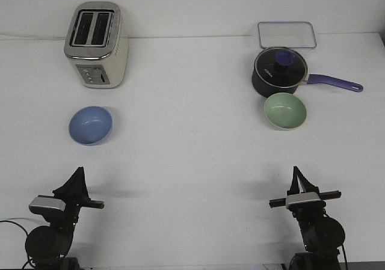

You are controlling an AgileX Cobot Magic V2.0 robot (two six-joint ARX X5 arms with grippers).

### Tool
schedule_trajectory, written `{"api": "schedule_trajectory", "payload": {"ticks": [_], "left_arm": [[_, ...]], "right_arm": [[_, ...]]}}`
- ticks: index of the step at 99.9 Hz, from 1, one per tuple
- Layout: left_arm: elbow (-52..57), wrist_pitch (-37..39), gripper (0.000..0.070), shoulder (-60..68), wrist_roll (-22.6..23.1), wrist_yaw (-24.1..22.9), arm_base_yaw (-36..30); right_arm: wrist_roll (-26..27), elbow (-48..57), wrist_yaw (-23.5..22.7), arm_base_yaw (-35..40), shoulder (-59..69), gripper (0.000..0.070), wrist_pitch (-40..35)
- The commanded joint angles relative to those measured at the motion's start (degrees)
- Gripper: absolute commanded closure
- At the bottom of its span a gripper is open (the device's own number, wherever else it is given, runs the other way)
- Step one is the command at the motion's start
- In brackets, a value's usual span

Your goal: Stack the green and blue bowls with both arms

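On the white desk (192,162), the blue bowl (90,125) sits below the toaster (96,44), the green bowl (285,111) touching the saucepan (281,71). Both arms' jaws are clenched, holding nothing.

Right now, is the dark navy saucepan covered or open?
Covered: a dark lid with a blue knob sits on the dark navy saucepan.
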Motion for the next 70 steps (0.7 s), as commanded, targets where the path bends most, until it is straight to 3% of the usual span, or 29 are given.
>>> {"api": "schedule_trajectory", "payload": {"ticks": [1,13,25,36,56,70], "left_arm": [[-1.09,0.59,0.0688,0.02,0.28,-0.09,0.02],[-1.09,0.59,0.0688,0.02,0.28,-0.11,0.02],[-1.09,0.59,0.0688,0.02,0.28,-0.11,0.02],[-1.09,0.59,0.0688,0.02,0.31,-0.09,0.02],[-1.09,0.59,0.0688,0.02,0.28,-0.11,0.02],[-1.09,0.59,0.0688,0.02,0.28,-0.11,0.02]], "right_arm": [[-0.28,-0.11,0.02,-0.02,0.00,0.0700,0.59],[2.91,-0.11,-0.85,0.00,0.00,0.0700,2.67],[14.75,-0.11,-1.14,0.00,0.00,0.0700,3.26],[26.49,0.26,1.38,-0.02,-0.02,0.0700,3.52],[32.06,9.57,4.46,-0.02,3.54,0.0700,-3.89],[32.39,22.01,7.45,-0.09,13.75,0.0700,-12.26]]}}
